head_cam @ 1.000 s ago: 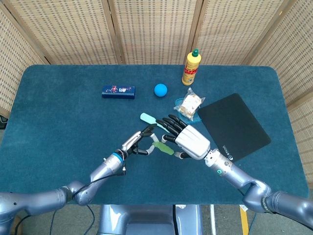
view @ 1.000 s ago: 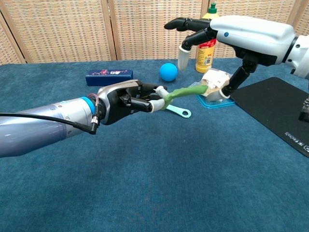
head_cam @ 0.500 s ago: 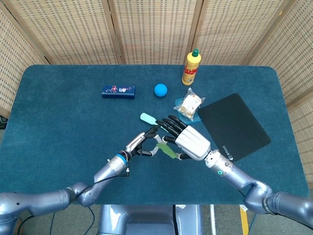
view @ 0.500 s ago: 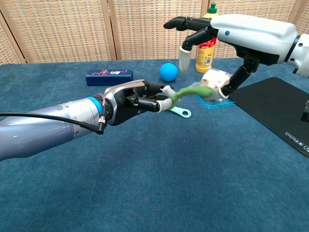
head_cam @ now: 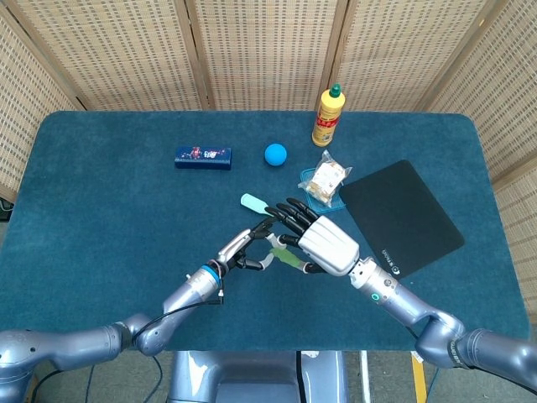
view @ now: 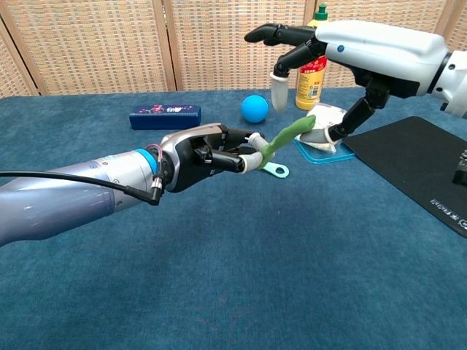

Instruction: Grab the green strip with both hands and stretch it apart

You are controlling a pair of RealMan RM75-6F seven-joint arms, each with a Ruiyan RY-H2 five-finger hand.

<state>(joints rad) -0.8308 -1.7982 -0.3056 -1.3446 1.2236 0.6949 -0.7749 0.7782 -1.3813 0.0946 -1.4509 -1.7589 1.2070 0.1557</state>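
Green strip [view: 286,136] in left robot hand [view: 211,153]

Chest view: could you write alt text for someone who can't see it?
The robot's left hand holds one end of a green strip above a blue table, while its right hand hovers above the other end, fingers spread. Behind are a blue ball, a dark blue box, a yellow bottle and a black mat.
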